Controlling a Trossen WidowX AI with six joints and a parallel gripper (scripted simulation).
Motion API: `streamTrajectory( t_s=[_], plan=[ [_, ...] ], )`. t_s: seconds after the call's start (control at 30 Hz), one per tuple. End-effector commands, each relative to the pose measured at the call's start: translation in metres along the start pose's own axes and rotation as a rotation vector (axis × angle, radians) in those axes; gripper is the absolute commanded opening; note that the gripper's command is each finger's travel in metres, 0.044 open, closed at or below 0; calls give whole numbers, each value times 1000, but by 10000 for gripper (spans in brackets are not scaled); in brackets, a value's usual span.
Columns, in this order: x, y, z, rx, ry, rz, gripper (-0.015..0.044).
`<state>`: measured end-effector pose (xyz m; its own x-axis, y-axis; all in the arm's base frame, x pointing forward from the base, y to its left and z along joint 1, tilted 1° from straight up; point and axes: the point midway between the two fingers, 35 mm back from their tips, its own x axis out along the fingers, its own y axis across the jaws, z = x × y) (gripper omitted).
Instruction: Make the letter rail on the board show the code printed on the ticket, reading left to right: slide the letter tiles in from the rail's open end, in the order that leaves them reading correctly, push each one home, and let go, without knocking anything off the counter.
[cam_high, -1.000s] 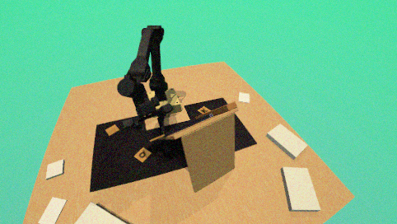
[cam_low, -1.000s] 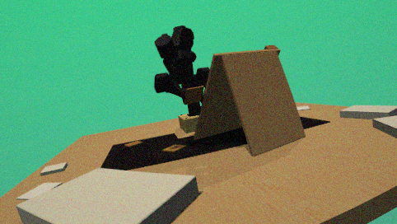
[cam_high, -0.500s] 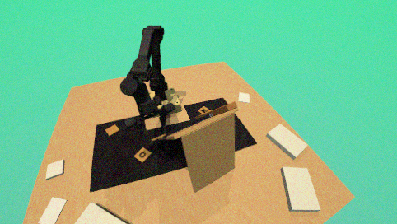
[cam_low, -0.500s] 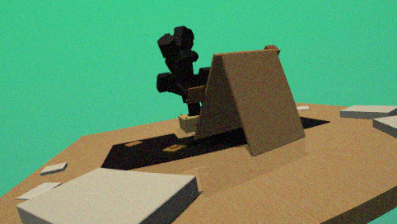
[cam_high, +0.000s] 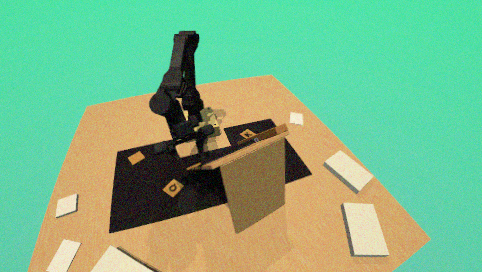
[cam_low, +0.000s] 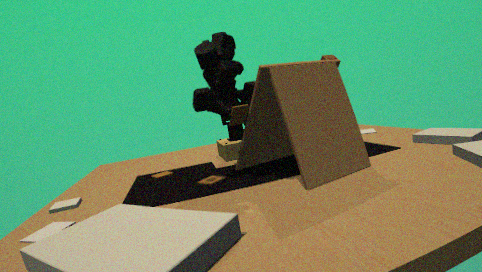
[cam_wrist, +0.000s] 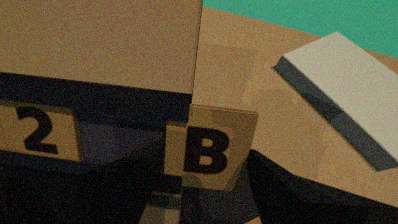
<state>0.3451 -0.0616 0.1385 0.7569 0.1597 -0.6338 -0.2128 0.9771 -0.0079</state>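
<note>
My gripper (cam_wrist: 206, 150) is shut on the B tile (cam_wrist: 207, 156) (cam_low: 239, 114), held upright with its letter facing the wrist camera. The tile is at the open end of the rail on the board (cam_high: 255, 185) (cam_low: 320, 120) (cam_wrist: 100, 40). In the wrist view its left edge overlaps the rail's end; how far it is inside is unclear. A 2 tile (cam_wrist: 36, 131) sits in the rail farther left, with a gap between. A D tile (cam_high: 173, 188) (cam_low: 211, 179), a K-like tile (cam_high: 247, 134) and a tile with no readable letter (cam_high: 136, 158) (cam_low: 162, 174) lie flat. The ticket's code is not readable.
A black mat (cam_high: 130, 210) lies under the loose tiles. A yellowish block (cam_low: 229, 149) is below the gripper. White slabs (cam_high: 348, 171) (cam_high: 365, 230) (cam_low: 130, 235) (cam_wrist: 345, 85) and smaller white pieces (cam_high: 67, 205) (cam_high: 296, 118) lie around the counter (cam_high: 310, 225).
</note>
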Motion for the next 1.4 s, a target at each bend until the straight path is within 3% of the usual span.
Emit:
streamTrajectory(
  t_s=[0.0, 1.37],
  plan=[
    [0, 3, 0, 3, 1, -2, 0],
    [0, 23, 0, 5, 0, -1, 0]
  ],
)
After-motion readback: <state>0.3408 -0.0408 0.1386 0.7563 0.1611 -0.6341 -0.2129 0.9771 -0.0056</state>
